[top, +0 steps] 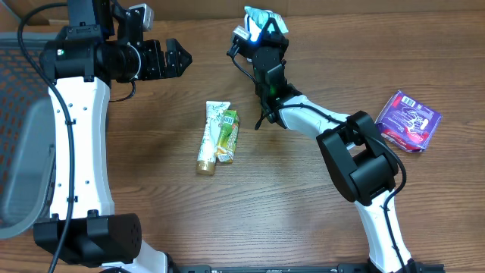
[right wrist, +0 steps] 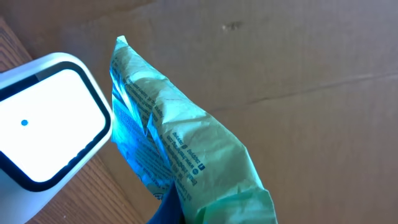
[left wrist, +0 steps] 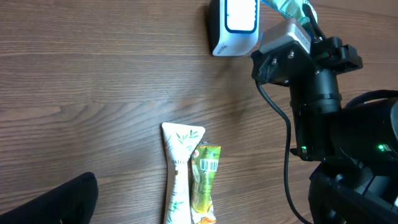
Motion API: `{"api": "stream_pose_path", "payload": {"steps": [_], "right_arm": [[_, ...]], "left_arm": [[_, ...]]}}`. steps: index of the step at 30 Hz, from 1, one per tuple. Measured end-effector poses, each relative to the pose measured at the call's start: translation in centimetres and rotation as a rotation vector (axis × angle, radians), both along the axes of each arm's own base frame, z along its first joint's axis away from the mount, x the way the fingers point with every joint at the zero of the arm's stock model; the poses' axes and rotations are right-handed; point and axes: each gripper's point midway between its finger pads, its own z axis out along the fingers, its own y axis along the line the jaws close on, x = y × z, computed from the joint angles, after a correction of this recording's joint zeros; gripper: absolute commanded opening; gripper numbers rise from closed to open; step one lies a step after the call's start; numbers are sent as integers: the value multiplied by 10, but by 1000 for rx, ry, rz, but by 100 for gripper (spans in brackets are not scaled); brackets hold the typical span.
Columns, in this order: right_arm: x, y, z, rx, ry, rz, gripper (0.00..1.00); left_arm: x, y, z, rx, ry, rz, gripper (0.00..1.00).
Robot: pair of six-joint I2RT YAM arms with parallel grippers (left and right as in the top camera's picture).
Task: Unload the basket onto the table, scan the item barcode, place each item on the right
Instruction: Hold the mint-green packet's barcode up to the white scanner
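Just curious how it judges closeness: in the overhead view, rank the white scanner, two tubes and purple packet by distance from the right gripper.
1. The white scanner, beside the right gripper.
2. The two tubes, mid-table.
3. The purple packet, far right.

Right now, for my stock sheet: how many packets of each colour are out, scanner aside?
Teal packet: 1
White packet: 1
Green packet: 1
Purple packet: 1
Total: 4

The right gripper (top: pixel 263 32) is holding a green packet (top: pixel 262 17) at top centre; a purple pack (top: pixel 410 120) is lying at right.
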Motion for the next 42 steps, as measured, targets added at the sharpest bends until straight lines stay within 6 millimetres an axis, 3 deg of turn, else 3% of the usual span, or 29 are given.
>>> {"api": "stream_pose_path", "payload": {"steps": [7,33,42], "right_arm": [[3,-6,-9,-30,38,0,4],[4,-11,-9,-171,51,-5,4],[-3,-10,-5,-84,64,-39,4]], "left_arm": [[0,0,0,0,0,0,99],[0,0,0,0,0,0,100],[0,0,0,0,0,0,99]]}}
